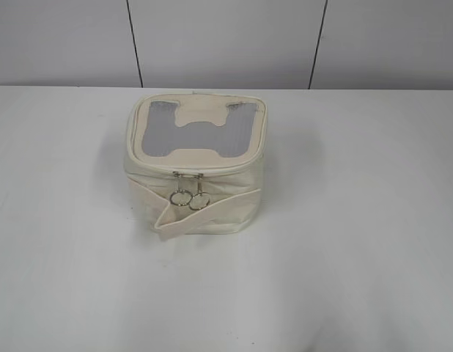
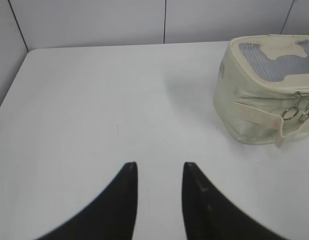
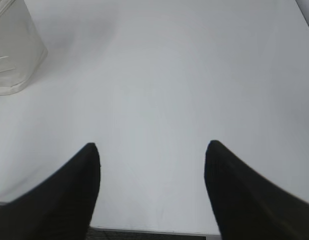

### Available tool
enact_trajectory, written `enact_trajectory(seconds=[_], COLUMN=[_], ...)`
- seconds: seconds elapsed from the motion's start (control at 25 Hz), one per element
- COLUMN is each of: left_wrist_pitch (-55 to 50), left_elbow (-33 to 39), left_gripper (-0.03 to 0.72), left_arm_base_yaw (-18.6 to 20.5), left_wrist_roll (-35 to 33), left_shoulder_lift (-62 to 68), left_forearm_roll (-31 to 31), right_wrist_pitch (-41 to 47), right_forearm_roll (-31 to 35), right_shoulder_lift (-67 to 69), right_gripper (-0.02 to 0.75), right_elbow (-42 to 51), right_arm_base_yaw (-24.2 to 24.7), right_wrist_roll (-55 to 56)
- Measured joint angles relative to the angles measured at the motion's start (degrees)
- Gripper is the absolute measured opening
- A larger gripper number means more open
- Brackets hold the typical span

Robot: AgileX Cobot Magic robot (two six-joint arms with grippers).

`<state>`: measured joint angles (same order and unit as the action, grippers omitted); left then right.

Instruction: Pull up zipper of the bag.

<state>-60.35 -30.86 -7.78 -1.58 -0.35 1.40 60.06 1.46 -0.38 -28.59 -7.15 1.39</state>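
Observation:
The cream bag point(image 1: 212, 192) stands upright in the middle of the white table, with a grey mesh window and H-shaped patch on its lid. The zipper point(image 1: 212, 168) runs round the lid edge; its two silver sliders sit side by side at the front, ring pulls point(image 1: 190, 198) hanging down. In the left wrist view the bag point(image 2: 254, 107) is at the upper right, far from my open, empty left gripper point(image 2: 159, 165). In the right wrist view only a corner of the bag point(image 3: 12, 55) shows at the upper left; my right gripper point(image 3: 152, 147) is open and empty. No gripper shows in the exterior view.
The white table point(image 1: 358, 257) spreads around the bag on all sides. A white panelled wall point(image 1: 226, 37) stands behind it. The table's near edge point(image 3: 154, 232) shows under my right gripper.

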Motion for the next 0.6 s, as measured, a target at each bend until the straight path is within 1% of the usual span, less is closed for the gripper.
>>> enact_trajectory(seconds=[0.6], left_wrist_pitch=[0.09], left_elbow=[0.00], left_gripper=[0.241], left_arm_base_yaw=[0.12], left_wrist_roll=[-0.19], left_shoulder_lift=[0.00], left_forearm_roll=[0.00], right_wrist_pitch=[-0.05], right_forearm_roll=[0.00], right_shoulder_lift=[0.00], right_gripper=[0.516], right_elbow=[0.00], right_arm_base_yaw=[0.06], right_wrist_roll=[0.00])
